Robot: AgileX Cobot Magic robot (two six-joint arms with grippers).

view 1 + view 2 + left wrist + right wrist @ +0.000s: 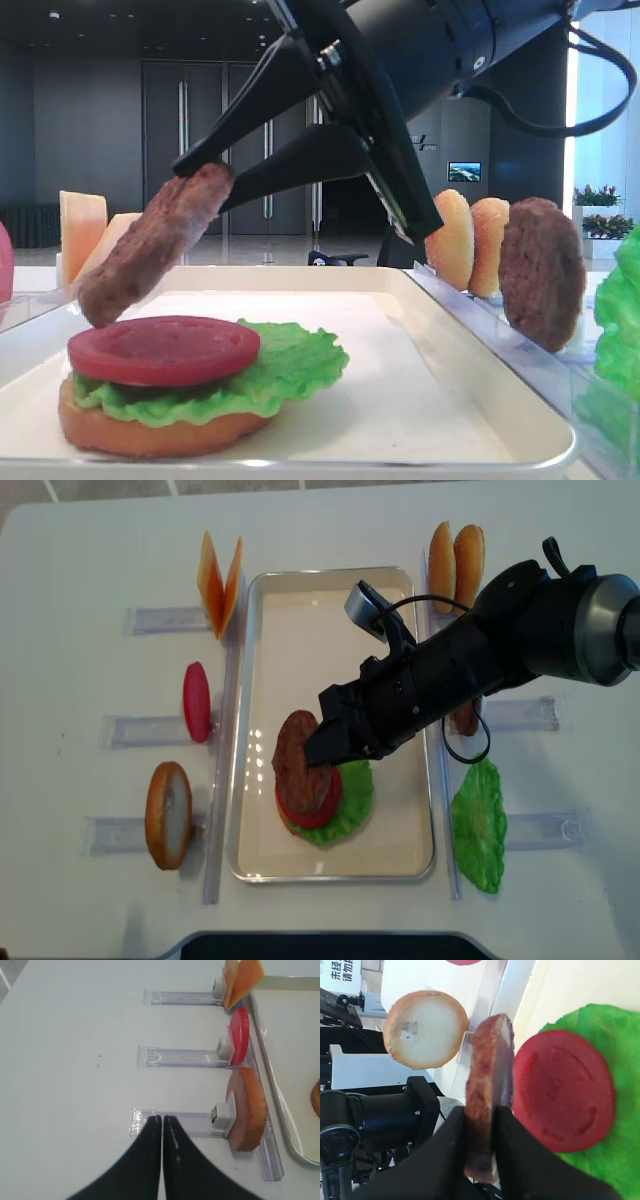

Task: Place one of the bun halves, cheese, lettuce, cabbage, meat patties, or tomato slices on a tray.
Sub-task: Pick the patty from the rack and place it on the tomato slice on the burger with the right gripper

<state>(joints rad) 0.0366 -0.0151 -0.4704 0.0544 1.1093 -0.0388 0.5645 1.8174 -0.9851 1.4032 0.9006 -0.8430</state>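
On the white tray (262, 630) lies a stack: a bun half (150, 432) at the bottom, then ruffled green lettuce (290, 365), then a red tomato slice (165, 348). My right gripper (205, 182) is shut on the edge of a brown meat patty (150, 250). The patty hangs tilted just above the left side of the tomato slice (562, 1090), apart from it. In the right wrist view the black fingers (512, 1130) clamp the patty (487, 1075) from both sides. My left gripper (162, 1119) is shut and empty over the white table, beside a rack.
Clear slotted racks flank the tray. On the left stand cheese slices (220, 580), a tomato slice (196, 702) and a bun half (168, 815). On the right stand two bun halves (455, 555), another patty (542, 270) and lettuce (478, 825).
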